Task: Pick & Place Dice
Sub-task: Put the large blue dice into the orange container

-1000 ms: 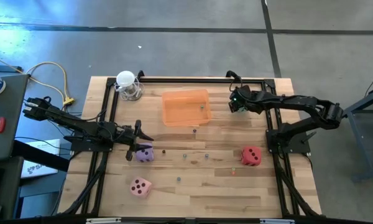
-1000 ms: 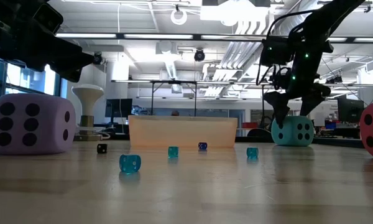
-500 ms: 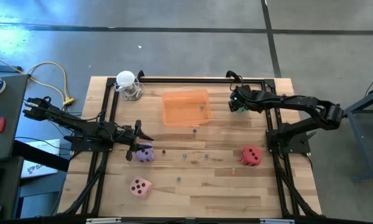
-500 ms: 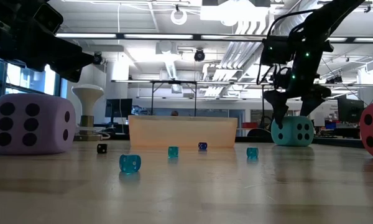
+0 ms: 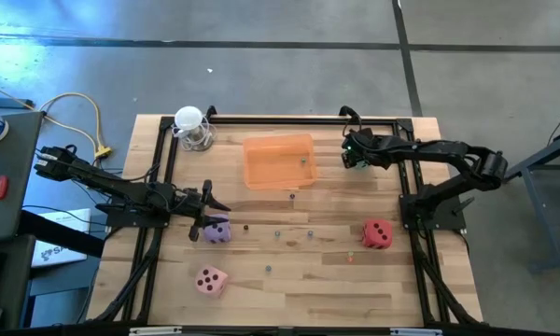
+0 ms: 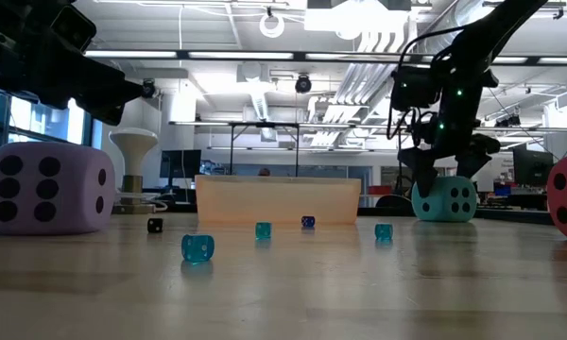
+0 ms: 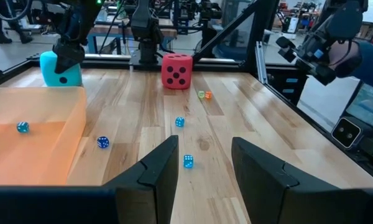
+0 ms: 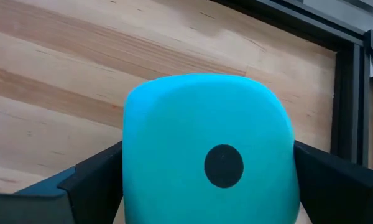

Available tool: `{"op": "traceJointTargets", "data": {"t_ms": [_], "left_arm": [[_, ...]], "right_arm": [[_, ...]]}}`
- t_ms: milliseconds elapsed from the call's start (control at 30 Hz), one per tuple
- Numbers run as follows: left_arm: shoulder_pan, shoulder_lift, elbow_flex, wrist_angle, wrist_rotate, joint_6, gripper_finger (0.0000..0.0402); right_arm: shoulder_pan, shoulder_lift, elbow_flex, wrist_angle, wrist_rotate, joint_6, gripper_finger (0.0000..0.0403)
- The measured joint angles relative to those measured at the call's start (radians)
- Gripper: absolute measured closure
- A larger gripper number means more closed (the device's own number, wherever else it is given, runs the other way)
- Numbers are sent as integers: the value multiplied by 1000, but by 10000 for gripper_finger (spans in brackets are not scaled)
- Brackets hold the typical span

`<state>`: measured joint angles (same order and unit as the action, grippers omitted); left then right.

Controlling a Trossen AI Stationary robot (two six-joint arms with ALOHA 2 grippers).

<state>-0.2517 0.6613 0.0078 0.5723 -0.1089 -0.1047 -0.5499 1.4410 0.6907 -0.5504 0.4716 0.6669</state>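
The teal die (image 8: 208,149) rests on the table at the far right, one pip toward the wrist camera. My right gripper (image 8: 208,186) is open and slants down over it, a finger on either side; the low view shows its fingertips (image 6: 421,178) at the die's top (image 6: 444,200). My left gripper (image 7: 202,168) hovers open and level at the left, just beyond the purple die (image 5: 215,231), with nothing between its fingers. The pink die (image 5: 211,279) lies near the front left and the red die (image 5: 376,234) at the right. My right gripper's fingers (image 8: 93,180) stand close against two opposite sides of the teal die (image 8: 133,186), coming from above and slanting down. Whether they touch it I cannot tell. The die sits flat on the table.
A shallow orange tray (image 5: 261,149) stands at the far middle, with a tiny die in it. Several small dice (image 5: 293,233) lie scattered on the wood. A white lamp-like stand (image 5: 191,126) is at the far left. Black frame rails (image 5: 420,261) run along both sides.
My right gripper has sunk a little toward the teal die, so its fingertips now reach down around the die's top. The dice have stayed where they were.
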Motion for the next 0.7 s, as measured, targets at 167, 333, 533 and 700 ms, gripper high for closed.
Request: {"op": "traceJointTargets", "data": {"t_ms": [167, 333, 533, 700], "left_arm": [[0, 0, 0, 0, 0, 0, 256], [0, 0, 0, 0, 0, 0, 256], [0, 0, 0, 0, 0, 0, 256], [0, 0, 0, -1, 0, 0, 256]], "right_arm": [[-1, 0, 0, 0, -7, -5, 51], [0, 0, 0, 3, -7, -30, 60], [0, -9, -2, 6, -8, -74, 61], [21, -44, -5, 6, -6, -96, 63]]}}
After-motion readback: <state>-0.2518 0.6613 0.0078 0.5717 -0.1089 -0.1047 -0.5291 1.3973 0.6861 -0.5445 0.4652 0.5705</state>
